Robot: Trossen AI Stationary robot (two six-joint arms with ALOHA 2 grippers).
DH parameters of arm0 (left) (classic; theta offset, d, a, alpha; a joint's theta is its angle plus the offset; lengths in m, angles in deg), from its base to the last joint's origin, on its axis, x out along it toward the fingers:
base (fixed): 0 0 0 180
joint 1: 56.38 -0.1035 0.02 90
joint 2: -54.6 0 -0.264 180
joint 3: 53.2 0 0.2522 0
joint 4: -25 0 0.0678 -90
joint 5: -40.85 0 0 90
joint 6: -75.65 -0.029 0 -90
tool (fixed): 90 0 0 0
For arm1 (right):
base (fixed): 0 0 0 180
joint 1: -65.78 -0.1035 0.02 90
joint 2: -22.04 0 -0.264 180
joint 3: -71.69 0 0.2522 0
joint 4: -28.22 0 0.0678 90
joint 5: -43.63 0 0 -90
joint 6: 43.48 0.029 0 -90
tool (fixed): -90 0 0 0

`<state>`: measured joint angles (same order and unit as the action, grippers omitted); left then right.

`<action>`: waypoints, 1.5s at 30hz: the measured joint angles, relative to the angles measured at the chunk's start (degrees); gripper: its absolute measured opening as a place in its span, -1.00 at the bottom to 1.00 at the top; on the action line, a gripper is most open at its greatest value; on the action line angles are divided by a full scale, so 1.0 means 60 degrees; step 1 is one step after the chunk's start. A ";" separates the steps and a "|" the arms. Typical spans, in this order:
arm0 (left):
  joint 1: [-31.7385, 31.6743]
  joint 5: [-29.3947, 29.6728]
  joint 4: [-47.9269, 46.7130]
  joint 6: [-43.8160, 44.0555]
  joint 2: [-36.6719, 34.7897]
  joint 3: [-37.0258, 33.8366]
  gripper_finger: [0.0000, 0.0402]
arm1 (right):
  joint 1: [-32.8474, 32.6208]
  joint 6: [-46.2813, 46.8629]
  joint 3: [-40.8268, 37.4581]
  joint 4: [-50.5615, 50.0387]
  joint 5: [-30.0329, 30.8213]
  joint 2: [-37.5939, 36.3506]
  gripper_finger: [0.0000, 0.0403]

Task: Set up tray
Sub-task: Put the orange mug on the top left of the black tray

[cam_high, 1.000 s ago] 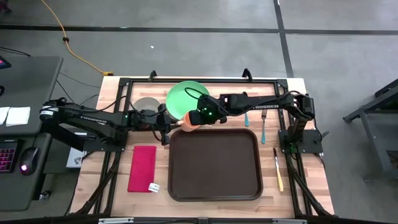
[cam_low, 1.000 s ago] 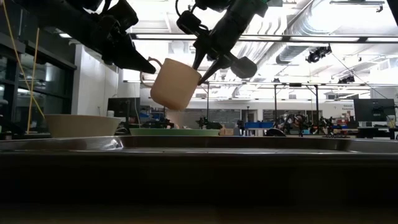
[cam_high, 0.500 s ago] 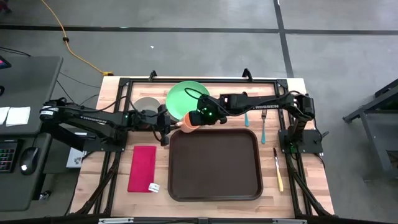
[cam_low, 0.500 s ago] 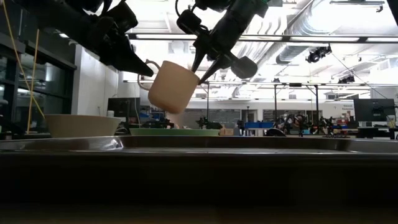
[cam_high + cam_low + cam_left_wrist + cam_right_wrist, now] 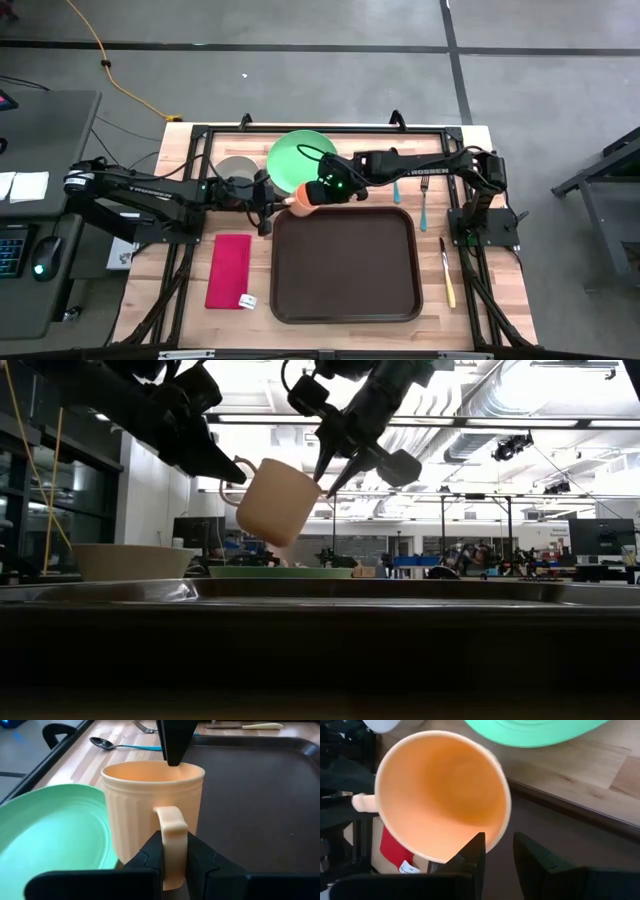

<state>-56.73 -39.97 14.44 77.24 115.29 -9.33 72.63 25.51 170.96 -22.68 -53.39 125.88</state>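
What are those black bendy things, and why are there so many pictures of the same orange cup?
The black things are two robot arms at a wooden table. Each ends in a gripper, a two-finger pincher. Four cameras look at once: one from above, one level with the table, and one on each wrist.

The left arm holds the orange cup in the air, tilted. The left gripper pinches its handle, and the right gripper is at its rim, with its fingers apart.

Below sit a big brown tray, a green plate and a pale bowl. A red napkin lies left of the tray. A spoon, fork and knife lie on the right.
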 joint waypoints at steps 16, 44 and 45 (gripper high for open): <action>0.0783 0.0146 -0.0075 0.0539 0.0000 0.0000 -0.61 | 0.0003 -0.0311 0.0007 -0.1200 0.1299 -0.1026 -0.61; 0.3648 0.3369 -0.0066 0.2643 0.0873 0.0000 -0.58 | -0.0026 -0.1182 -0.0007 -0.1214 0.1256 -0.1032 -0.61; 0.3677 0.3418 0.0056 0.2646 0.0968 0.0000 -0.59 | -0.0026 -0.1269 -0.0004 -0.1210 0.1256 -0.1032 -0.61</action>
<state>-34.66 -19.46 14.78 93.11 121.09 -9.33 72.48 17.90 170.94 -29.94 -45.85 119.69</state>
